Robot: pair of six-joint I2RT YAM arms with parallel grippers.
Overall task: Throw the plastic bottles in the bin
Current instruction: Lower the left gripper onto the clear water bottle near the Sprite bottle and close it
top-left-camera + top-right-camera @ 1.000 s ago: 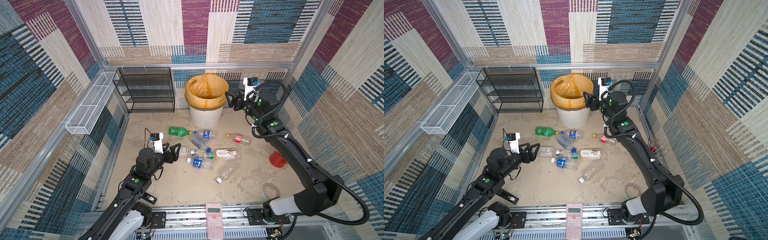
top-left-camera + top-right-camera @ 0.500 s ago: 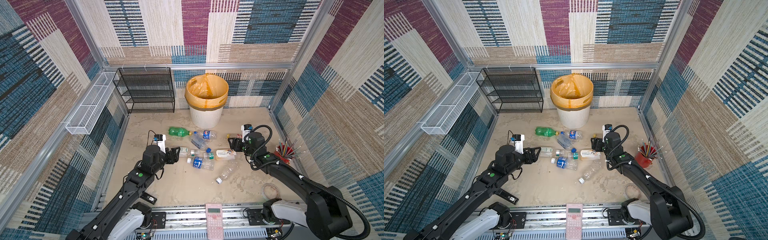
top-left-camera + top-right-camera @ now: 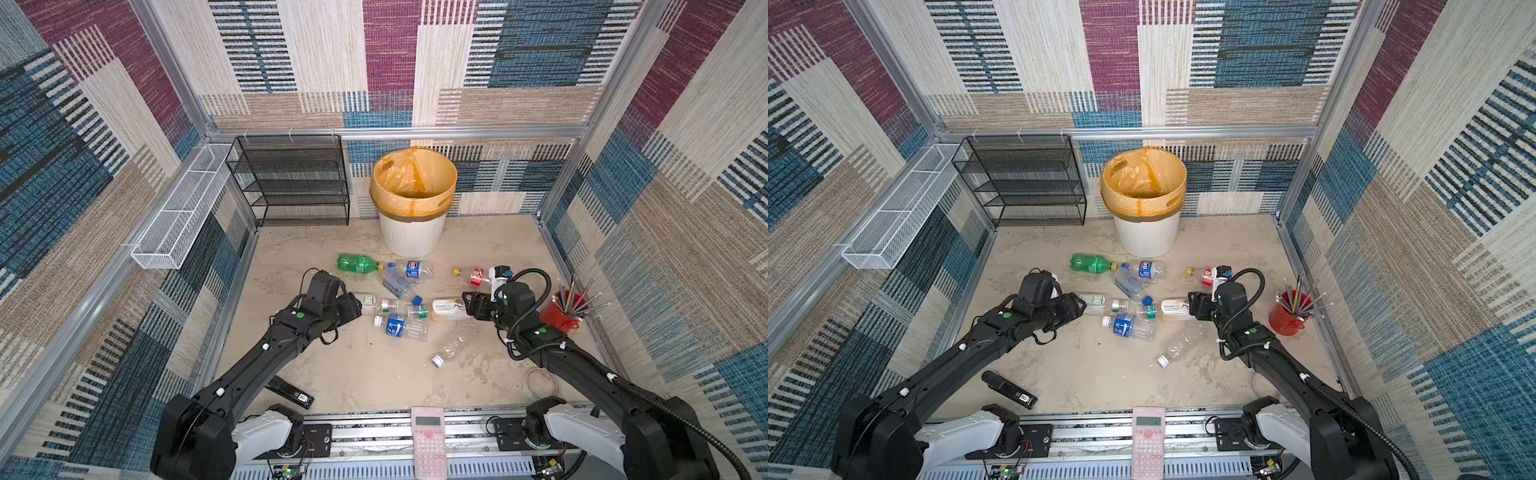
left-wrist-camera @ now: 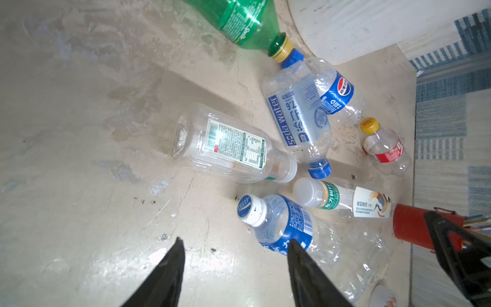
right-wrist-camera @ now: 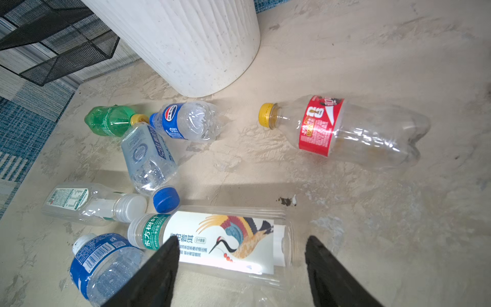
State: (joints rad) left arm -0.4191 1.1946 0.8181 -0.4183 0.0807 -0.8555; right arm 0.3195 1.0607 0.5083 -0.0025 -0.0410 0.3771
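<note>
Right now your left claw [image 4: 235,240] stands open, with only bare bench [image 3: 374,386] between its jaws and nothing gripped. One fingertip overlaps the blue-labelled bottle [image 4: 284,223] in the left wrist view, though you cannot tell whether they touch. That arm reaches low and forward. In both top views the left claw sits just beside the base of the nutrition-label bottle [image 3: 374,302], whose long axis runs across the bench, cap pointing away from the claw.

Your right claw [image 5: 241,247] is open too and holds nothing, its arm stretched low toward the middle. The crane-label bottle [image 5: 212,239] lies on its side across the gap just beyond the fingertips. In both top views its base faces the right claw and its cap faces the left arm. The green bottle [image 3: 357,263] lies crosswise, cap toward the right arm's side, near the upright bin [image 3: 411,235].
</note>
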